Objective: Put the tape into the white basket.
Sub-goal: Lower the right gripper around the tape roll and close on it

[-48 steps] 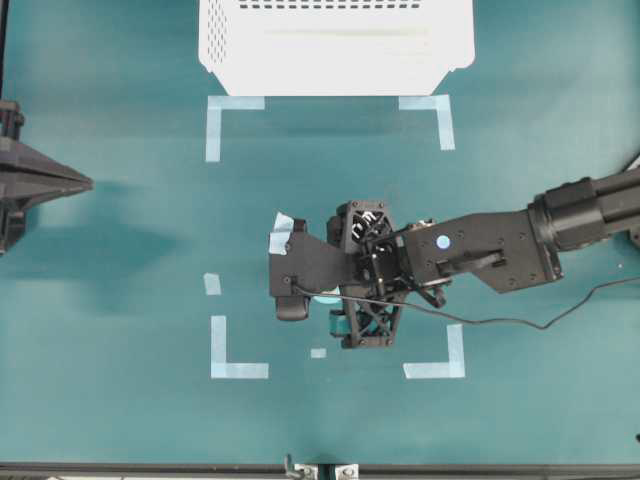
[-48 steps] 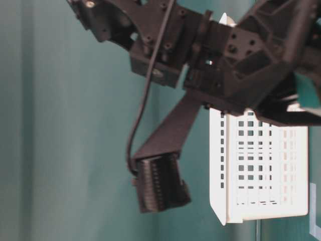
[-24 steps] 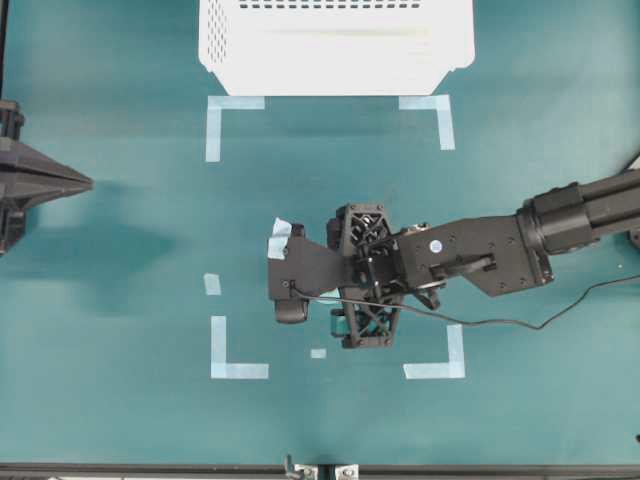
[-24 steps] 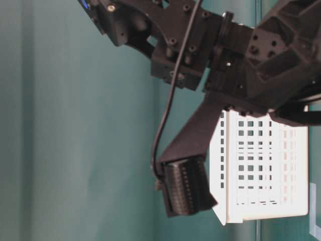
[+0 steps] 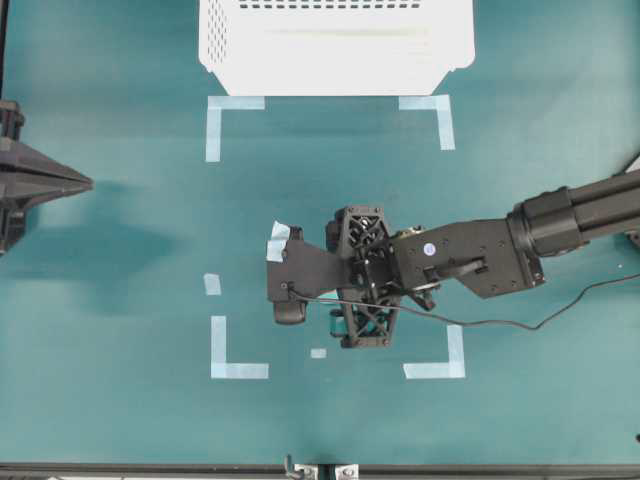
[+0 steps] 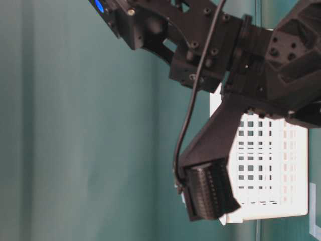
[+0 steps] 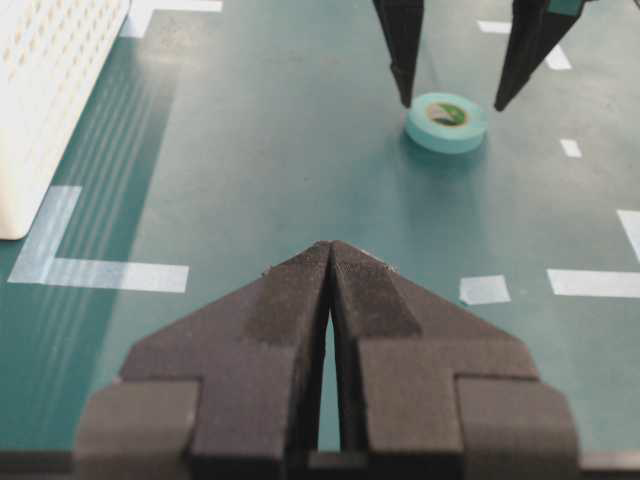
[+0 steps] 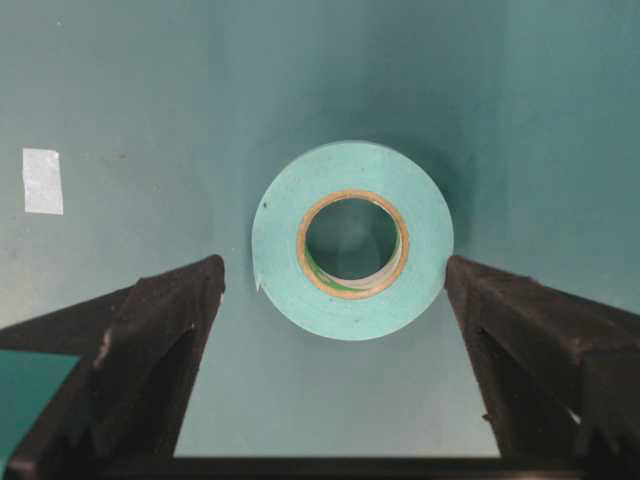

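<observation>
One tape, a light-teal ring with a tan cardboard core, lies flat on the green tabletop, and the right end effector straddles it with fingers spread wide, one on each side, a sliver of bare surface showing between each tip and the roll. The left end effector sits well off at the edge, fingers pressed together. One white basket stands at the far edge, well apart from the tape, with open green between. Four pale corner marks frame the middle.
</observation>
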Controlling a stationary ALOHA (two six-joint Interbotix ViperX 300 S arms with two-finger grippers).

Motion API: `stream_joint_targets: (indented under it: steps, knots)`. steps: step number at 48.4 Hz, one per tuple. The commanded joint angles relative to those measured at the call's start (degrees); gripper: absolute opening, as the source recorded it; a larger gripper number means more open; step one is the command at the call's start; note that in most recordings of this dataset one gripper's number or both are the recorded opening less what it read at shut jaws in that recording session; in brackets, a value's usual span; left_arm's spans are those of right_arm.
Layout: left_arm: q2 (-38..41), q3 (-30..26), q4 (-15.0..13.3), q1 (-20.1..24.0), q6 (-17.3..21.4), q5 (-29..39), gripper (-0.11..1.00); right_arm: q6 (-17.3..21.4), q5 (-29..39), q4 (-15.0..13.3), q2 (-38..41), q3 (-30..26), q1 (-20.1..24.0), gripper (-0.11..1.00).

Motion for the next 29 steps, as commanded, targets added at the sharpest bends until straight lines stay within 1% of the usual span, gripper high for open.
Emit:
stream_joint_targets:
  steps: [1, 7, 29]
  knots:
    - [0.53, -0.97, 0.09, 0.09, 0.09, -0.26, -0.11, 0.18, -0.44, -0.53, -0.97, -1.14, 0.0, 0.98]
    - [0.53, -0.97, 0.09, 0.09, 0.09, -0.26, -0.11, 0.09, -0.53, -1.05, -0.97, -1.14, -0.26, 0.98]
    - [0.53, -0.97, 0.09, 0.09, 0.09, -0.26, -0.11, 0.09, -2.02, -1.05, 0.0, -1.14, -0.26, 0.98]
